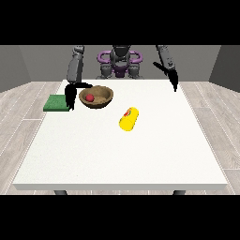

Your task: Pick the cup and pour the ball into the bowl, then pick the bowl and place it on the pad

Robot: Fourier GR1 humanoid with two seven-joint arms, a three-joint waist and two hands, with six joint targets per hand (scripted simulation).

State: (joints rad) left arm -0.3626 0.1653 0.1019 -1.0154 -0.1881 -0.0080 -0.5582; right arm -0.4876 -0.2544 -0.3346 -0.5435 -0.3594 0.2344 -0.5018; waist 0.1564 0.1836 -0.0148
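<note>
With the pour apparently done, the scene reads as follows.

Ball: a red ball (89, 98) lies inside the brown bowl (97, 97), toward its side nearest the green pad (57, 103).

Cup: a yellow cup (128, 118) lies on its side on the white tabletop (122, 154), well apart from both hands, neither end pointing toward the bowl.

Bowl: upright on the tabletop, just beside the pad but not on it.

Hand at the view's left: this hand (72, 93) hangs between pad and bowl, fingers pointing down beside the bowl's rim with the thumb reaching toward the rim; whether it has closed on the rim cannot be told.

Hand at the view's right: that hand (173, 79) hovers near the far table edge, fingers straight and trailing downward, holding nothing.

Stage: judged from the layout, only the carry to the pad remains.

Handling: the bowl looks rigid, wood-like and shallow; probably light. A pinch over the rim on the pad side seems the natural hold, kept level so the ball cannot roll out.
</note>
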